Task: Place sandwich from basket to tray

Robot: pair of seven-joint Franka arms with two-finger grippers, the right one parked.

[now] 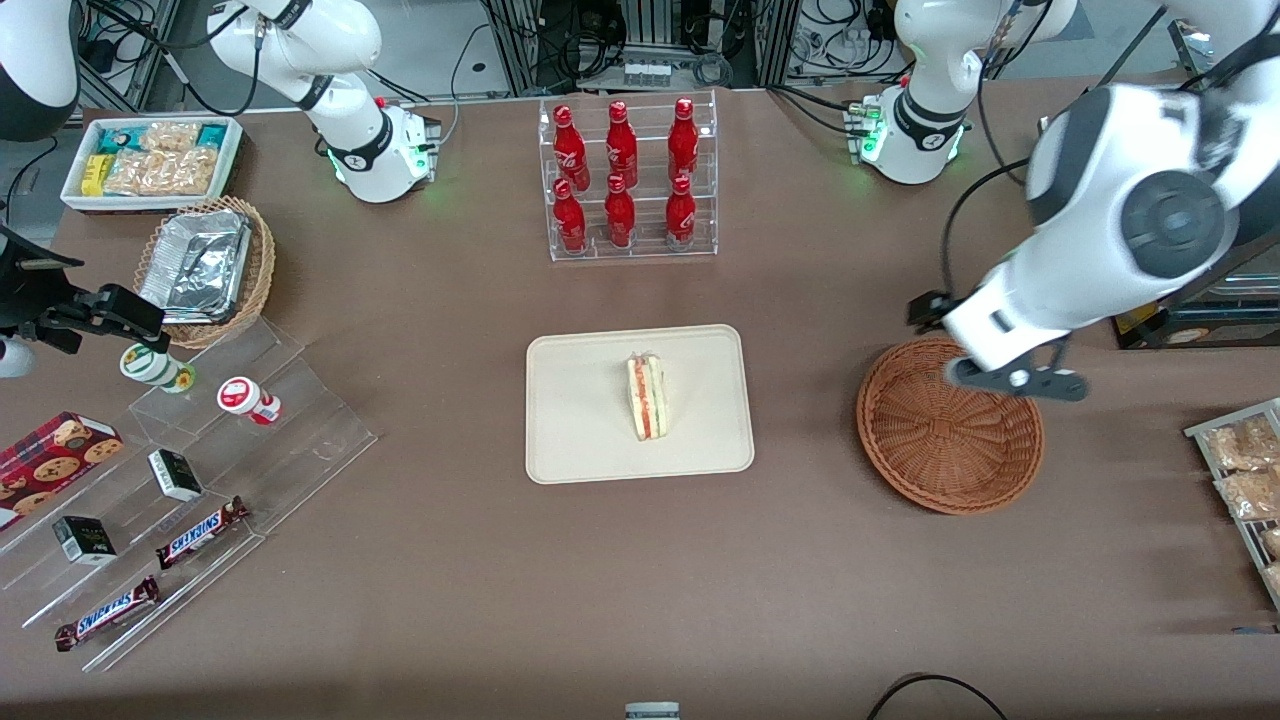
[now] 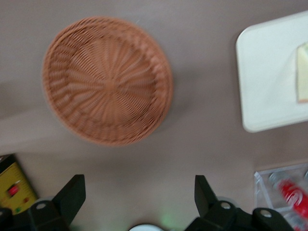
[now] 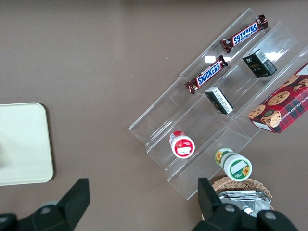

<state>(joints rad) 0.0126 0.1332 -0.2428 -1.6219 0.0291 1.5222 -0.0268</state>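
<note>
Lying on the tray [image 1: 560,440], the sandwich [image 1: 647,397] is looking soft, light and slippery-wrapped, best pinched across its bread faces; the gripper [image 2: 139,195] is hovering wide and empty above the basket [image 1: 945,445].

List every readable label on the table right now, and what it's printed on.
"SNICKERS": two candy bars on the clear stepped stand.
Cookie box, small dark boxes, red bottles, two round tubs: print too small to read.
Sandwich, tray, basket: none.
Gripper above the basket, jaws open.
</note>
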